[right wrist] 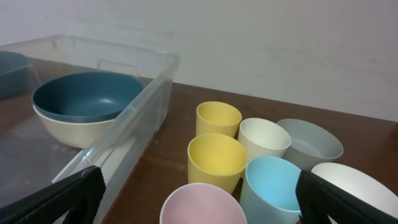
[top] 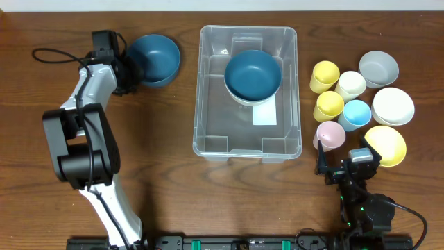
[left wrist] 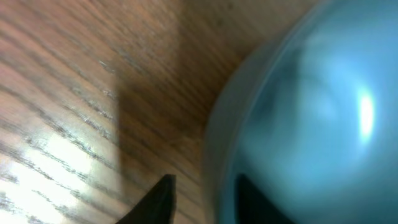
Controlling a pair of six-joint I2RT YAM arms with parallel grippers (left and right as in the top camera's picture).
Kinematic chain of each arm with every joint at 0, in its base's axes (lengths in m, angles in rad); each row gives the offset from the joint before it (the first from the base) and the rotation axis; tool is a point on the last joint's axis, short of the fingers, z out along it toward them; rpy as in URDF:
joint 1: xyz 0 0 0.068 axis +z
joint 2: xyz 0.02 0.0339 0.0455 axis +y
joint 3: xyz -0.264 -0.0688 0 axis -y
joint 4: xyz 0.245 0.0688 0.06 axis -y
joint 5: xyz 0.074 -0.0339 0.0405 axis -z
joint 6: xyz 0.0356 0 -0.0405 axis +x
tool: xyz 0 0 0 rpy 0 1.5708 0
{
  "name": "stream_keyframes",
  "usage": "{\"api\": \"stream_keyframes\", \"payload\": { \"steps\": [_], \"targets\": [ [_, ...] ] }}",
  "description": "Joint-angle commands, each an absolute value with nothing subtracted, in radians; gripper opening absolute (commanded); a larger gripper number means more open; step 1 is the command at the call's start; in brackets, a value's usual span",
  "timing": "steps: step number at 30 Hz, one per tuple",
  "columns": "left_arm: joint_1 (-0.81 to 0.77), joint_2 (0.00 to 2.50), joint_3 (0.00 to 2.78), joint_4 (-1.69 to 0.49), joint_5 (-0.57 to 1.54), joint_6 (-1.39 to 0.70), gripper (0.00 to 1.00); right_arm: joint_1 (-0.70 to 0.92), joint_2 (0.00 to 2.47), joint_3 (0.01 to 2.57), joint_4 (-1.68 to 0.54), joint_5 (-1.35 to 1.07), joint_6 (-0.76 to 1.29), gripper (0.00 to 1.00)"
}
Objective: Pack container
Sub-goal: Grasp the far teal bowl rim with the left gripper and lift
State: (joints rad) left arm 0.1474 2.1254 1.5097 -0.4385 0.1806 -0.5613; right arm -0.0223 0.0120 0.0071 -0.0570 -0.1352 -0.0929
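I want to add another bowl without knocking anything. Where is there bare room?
Inside the container, the near-left floor is bare, bordered by the stacked bowls, the white label and the near wall. On the table, a bare strip runs between the left arm and the container. The right side is crowded with cups and bowls.

The teal bowl [left wrist: 311,118] looks blurred and runs off frame

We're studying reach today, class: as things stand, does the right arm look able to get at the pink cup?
Probably yes. The right gripper, jaws open, sits just short of the pink cup with nothing between them. The light blue cup and a yellow cup stand right behind it, so room is tight.
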Motion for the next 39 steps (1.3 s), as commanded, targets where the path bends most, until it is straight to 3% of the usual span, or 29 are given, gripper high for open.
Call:
{"api": "stream_keyframes", "payload": {
  "steps": [1, 3, 19, 30, 39],
  "targets": [
    [0.147, 2.148, 1.510, -0.440, 0.184, -0.555, 0.13, -0.033, 0.007, 0.006, -0.061, -0.139, -0.106, 0.99],
    [0.149, 2.133, 1.511, -0.432, 0.184, -0.555, 0.06, -0.033, 0.007, 0.006, -0.061, -0.139, -0.106, 0.99],
    [0.104, 1.734, 1.526, -0.446, 0.196, -0.482, 0.06, -0.033, 0.007, 0.006, -0.061, -0.139, -0.106, 0.99],
    [-0.224, 1.655, 1.525, -0.440, 0.185, -0.361, 0.06, -0.033, 0.007, 0.006, -0.061, -0.139, -0.106, 0.99],
    [-0.424, 1.724, 1.522, -0.440, 0.019, -0.355, 0.06, -0.033, 0.007, 0.006, -0.061, -0.139, -0.106, 0.99]
  ]
}}
